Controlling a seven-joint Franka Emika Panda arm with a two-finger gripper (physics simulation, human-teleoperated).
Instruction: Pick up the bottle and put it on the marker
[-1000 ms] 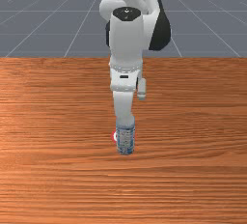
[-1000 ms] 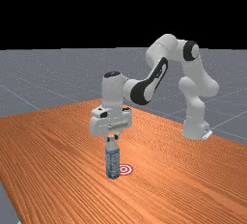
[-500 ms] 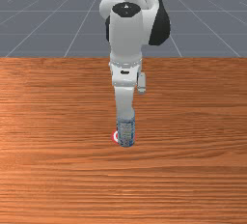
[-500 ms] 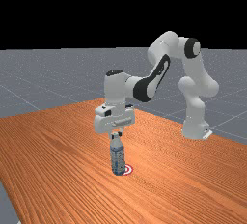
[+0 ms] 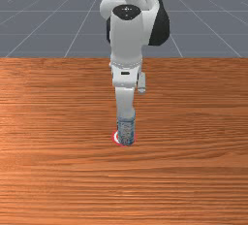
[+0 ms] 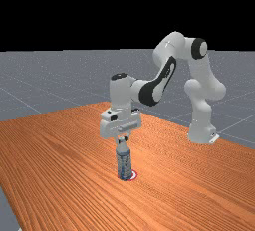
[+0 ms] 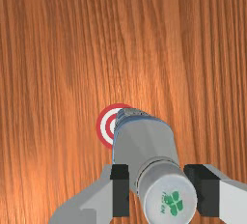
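The hand (image 7: 157, 190) grips the upright bottle (image 6: 124, 164) near its top, partly over the marker (image 7: 107, 126), away from the surface's (image 5: 193, 122) visible edges; placing is the present step, needing careful centring before release.

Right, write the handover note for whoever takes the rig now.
Pincer: shut on the bottle, just below its cap.
Bottle: roughly upright, hiding part of the marker, whose rings show past it at the front view's left.
Done: bottle gripped, at the marker.
Left: probably center it, lower if needed (I can't tell whether it's touching down), release, back off.
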